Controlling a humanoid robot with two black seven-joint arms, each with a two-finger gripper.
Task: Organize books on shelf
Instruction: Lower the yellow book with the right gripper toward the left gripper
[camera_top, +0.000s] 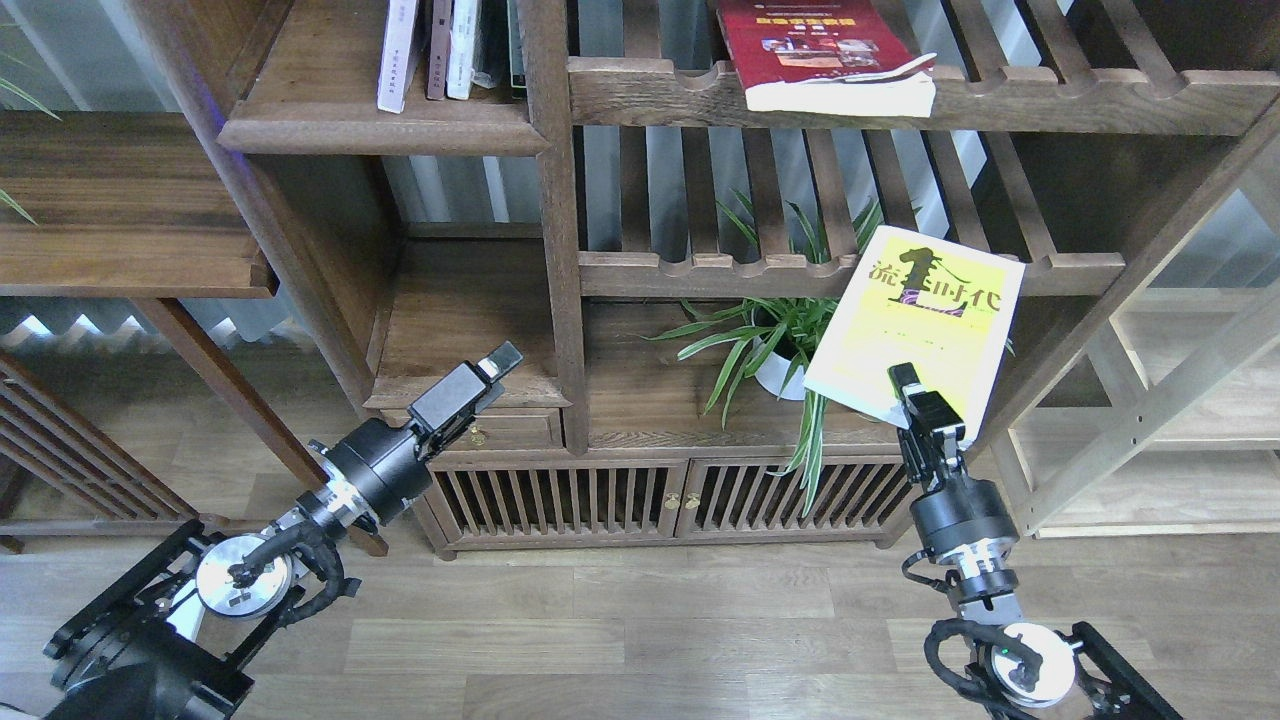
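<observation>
Dark-brown wooden shelving (380, 130) over plank floor, right hand (925, 410) clamped on tilted bright yellow-green paperback (915, 325) beside spider plant (785, 340), dark red paperback (815, 50) flat on slatted rack (1050, 100), left hand (495, 362) empty, opening unclear.

— What is the big shelf (380, 135) made of?
— Dark brown wood. You can see the grain, and it looks matt, not shiny.
— And the floor (640, 640)?
— Lighter wood planks, smooth, with a soft shine.
— The yellow book (925, 320)?
— Paper, with a smooth, bright cover. The red book (815, 45) has a shiny cover too, and its page edges are plain white paper.
— What about the robot arms?
— Black and matt, with round silver metal parts. The right gripper (915, 395) and left gripper (490, 365) look like dull black plastic or metal; I can't tell which.
— The plant pot (775, 375)?
— White and smooth.
</observation>
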